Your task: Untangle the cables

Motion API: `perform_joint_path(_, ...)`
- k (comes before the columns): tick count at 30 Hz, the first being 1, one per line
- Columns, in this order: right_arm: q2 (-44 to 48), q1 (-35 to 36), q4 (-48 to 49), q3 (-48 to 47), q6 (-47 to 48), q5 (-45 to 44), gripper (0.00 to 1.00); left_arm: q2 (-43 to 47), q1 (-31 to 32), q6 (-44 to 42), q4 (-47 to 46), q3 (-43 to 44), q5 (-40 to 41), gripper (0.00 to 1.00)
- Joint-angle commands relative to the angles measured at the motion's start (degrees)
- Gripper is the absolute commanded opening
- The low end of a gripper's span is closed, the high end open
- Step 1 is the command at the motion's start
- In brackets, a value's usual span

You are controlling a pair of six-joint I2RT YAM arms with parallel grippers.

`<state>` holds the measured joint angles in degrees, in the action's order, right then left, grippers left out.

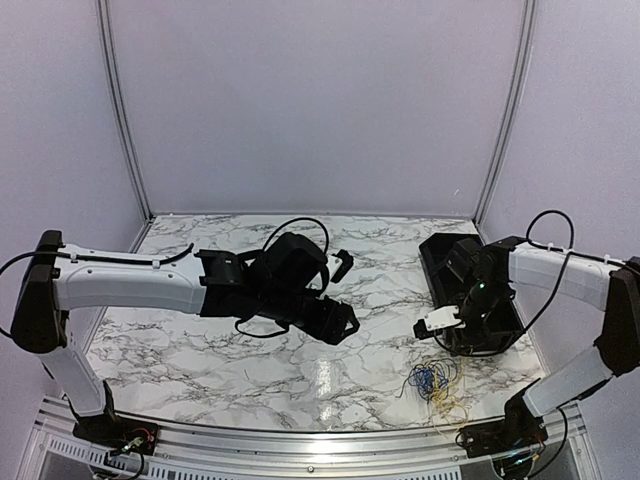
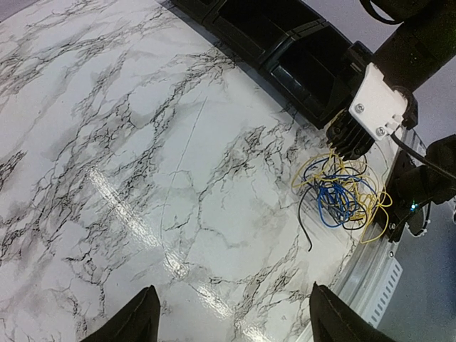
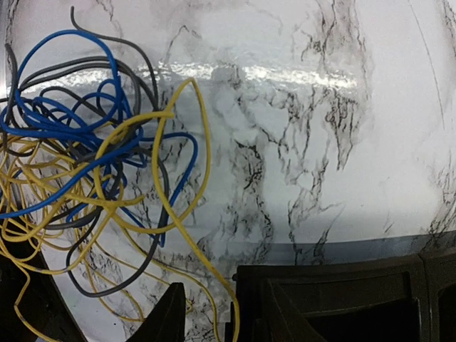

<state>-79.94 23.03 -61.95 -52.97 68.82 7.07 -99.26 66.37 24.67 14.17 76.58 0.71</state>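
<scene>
The cables (image 1: 435, 382) are one tangled bundle of thin yellow, blue and black wires lying near the table's front right edge. They also show in the left wrist view (image 2: 342, 192) and fill the left of the right wrist view (image 3: 85, 142). My right gripper (image 1: 440, 330) hangs just behind the bundle, by the black bin's near corner. Its jaws (image 3: 224, 313) stand partly apart, and one raised yellow wire (image 3: 206, 235) runs down between them. My left gripper (image 1: 347, 294) is partly open and empty over the table's middle, well left of the bundle; its fingertips (image 2: 139, 317) frame bare marble.
A black compartment bin (image 1: 470, 290) stands at the right, right behind the cables, and it also shows in the right wrist view (image 3: 342, 299). The table's metal front rail (image 2: 377, 278) runs close beside the bundle. Purple walls enclose the table.
</scene>
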Motion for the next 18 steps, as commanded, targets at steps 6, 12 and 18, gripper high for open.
perform_joint_path(6, -2.21, 0.74, 0.86, -4.04, -1.75, 3.17, 0.06, 2.13, -0.1, 0.21, -2.92, -0.53, 0.52, 0.75)
perform_joint_path(12, 0.88, 1.43, -6.83, -11.78, -4.15, 9.21, 0.0, 1.97, -0.1, 0.45, -7.26, -2.35, 0.67, 0.75)
perform_joint_path(18, 2.54, 3.49, -14.09, -20.78, -9.85, 16.42, 0.0, 1.71, 0.33, 2.97, -24.47, -10.63, -0.53, 0.74)
